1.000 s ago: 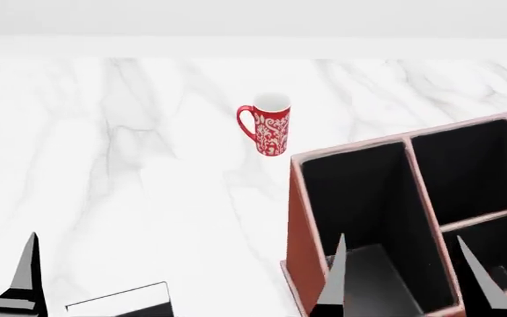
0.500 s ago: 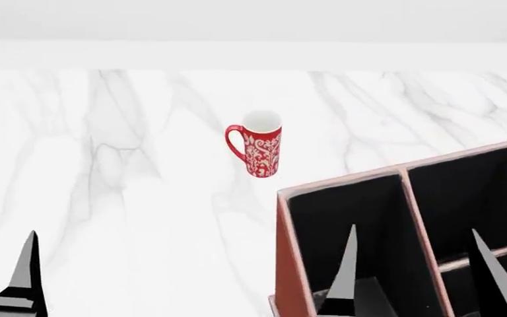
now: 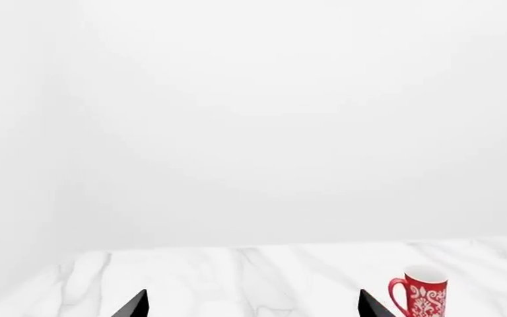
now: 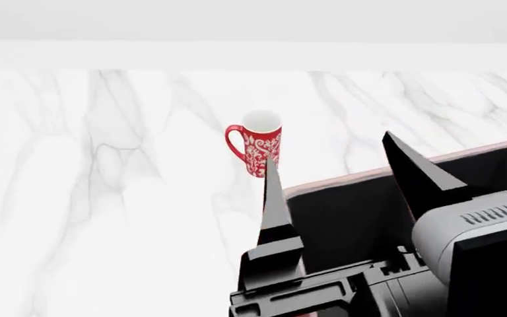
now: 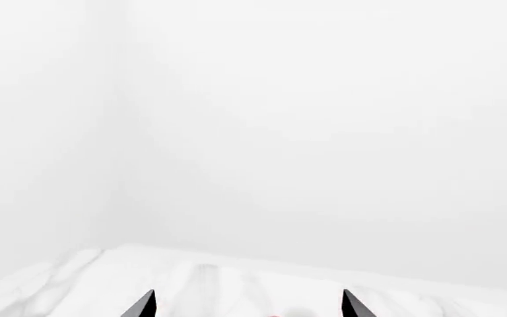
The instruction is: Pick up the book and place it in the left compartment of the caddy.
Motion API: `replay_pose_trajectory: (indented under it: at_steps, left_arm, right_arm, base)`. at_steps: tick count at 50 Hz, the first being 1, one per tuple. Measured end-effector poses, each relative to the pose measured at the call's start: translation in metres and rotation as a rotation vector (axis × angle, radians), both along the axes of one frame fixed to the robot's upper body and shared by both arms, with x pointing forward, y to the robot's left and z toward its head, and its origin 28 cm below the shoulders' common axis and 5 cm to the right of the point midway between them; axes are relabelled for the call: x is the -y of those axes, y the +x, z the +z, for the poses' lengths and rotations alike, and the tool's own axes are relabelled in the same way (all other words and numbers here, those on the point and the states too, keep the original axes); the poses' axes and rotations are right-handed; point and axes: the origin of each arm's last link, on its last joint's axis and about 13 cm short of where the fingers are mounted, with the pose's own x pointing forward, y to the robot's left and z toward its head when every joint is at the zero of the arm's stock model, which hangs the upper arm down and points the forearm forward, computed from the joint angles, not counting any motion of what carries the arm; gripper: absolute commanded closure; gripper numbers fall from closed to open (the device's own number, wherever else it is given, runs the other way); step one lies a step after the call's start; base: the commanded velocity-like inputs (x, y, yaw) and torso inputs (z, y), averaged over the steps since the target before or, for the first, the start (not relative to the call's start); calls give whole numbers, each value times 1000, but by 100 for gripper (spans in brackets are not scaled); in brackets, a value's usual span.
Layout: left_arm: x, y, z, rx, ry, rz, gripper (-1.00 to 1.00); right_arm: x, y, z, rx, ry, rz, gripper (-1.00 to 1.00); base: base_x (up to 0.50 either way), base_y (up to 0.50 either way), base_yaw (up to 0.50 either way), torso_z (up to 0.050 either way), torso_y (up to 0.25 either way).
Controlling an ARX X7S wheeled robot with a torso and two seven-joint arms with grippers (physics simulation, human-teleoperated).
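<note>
None of the task can be counted as done, judging by these views: the book is not seen in any of them, so where it lies cannot be told, nor can its look be described. No book is seen in the visible part of the left compartment (image 4: 346, 211) of the caddy (image 4: 465, 158), whose reddish-brown rim and black inner wall show at about 4 o'clock in the head view, largely hidden behind the right gripper (image 4: 342, 175). That gripper is raised over the caddy with its fingers spread apart and nothing between them. The left gripper (image 3: 249, 307) is likewise shown with its tips apart and empty. A red patterned mug (image 4: 258, 143) stands upright on the marble table (image 4: 103, 198), just beyond the caddy at 12 o'clock. Finding, grasping and placing are judged still to be done.
</note>
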Motion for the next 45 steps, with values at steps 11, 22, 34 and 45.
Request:
replay_pose_trajectory:
  at_steps: [11,22,34,45]
  left_arm:
    - [-7,-2,7,1,2,29,-100]
    - [-16,-6,15,4,-10,33,-100]
    - [-23,-10,20,17,-6,34,-100]
    - [-28,-13,23,17,-7,30,-100]
  right_arm:
    - [-2,8,16,-7,-40,73,-100]
    - [-6,19,33,-32,-77,168,-100]
    - [-18,31,47,-51,-127,287,-100]
    - [-34,42,58,-96,-180,387,-100]
  base:
    - [0,0,0,0,0]
    - [0,0,0,0,0]
    - [0,0,0,0,0]
    - [0,0,0,0,0]
